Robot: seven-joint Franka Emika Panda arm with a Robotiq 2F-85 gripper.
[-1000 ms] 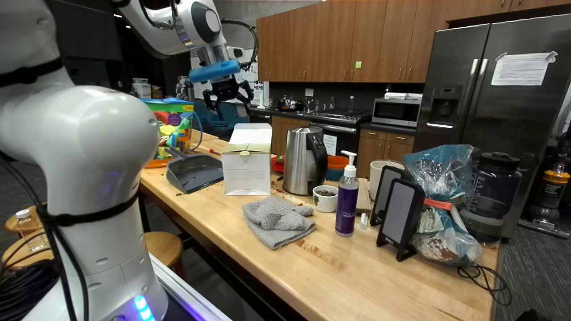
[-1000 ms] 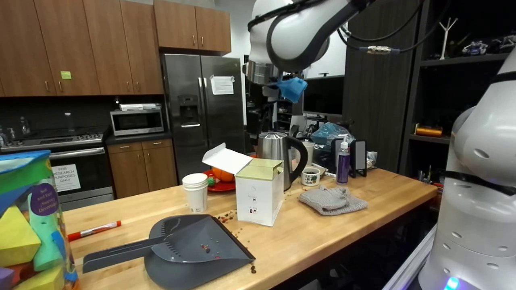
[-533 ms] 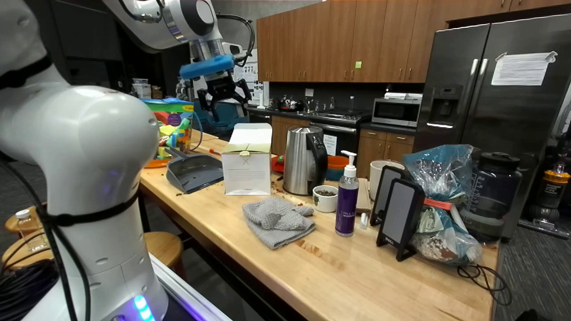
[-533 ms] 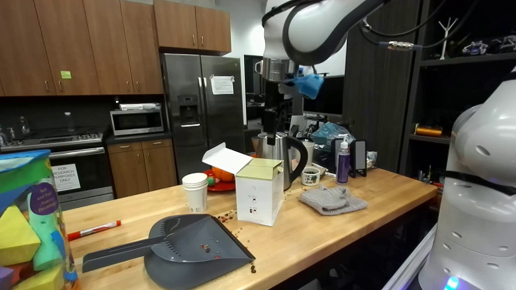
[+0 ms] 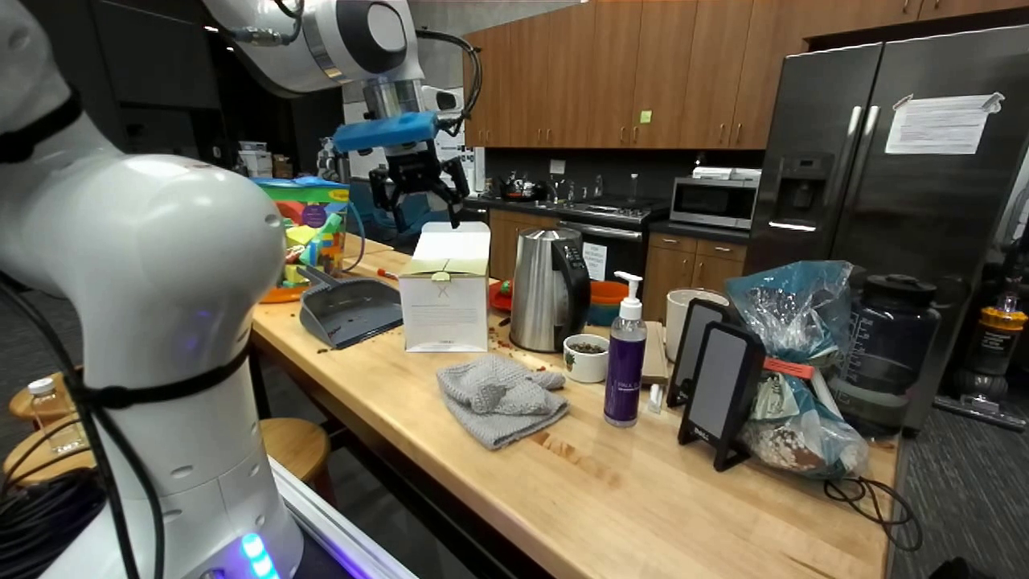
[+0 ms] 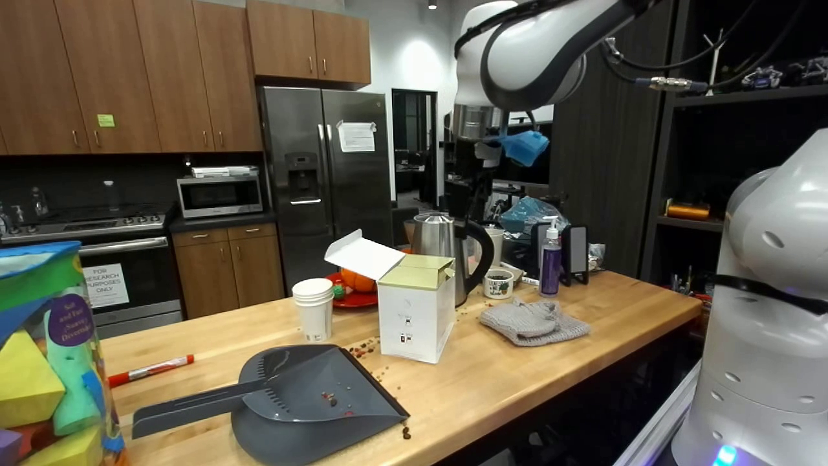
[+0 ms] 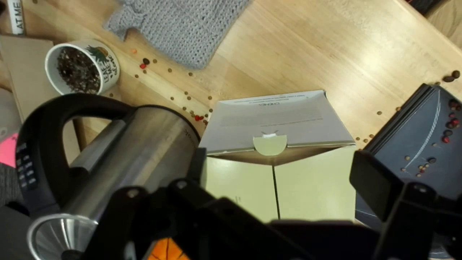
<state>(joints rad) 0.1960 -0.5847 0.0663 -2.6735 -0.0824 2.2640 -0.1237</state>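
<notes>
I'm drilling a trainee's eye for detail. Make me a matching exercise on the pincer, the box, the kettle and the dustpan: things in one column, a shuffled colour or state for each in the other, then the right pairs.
Column one
1. pincer
2. box
3. kettle
4. dustpan

Column two
A. dark gray, with small bits lying in it
B. jaws apart
C. white-sided, pale yellow-green on top
D. silver and black, standing upright

Right pairs: 1-B, 2-C, 3-D, 4-A
</notes>
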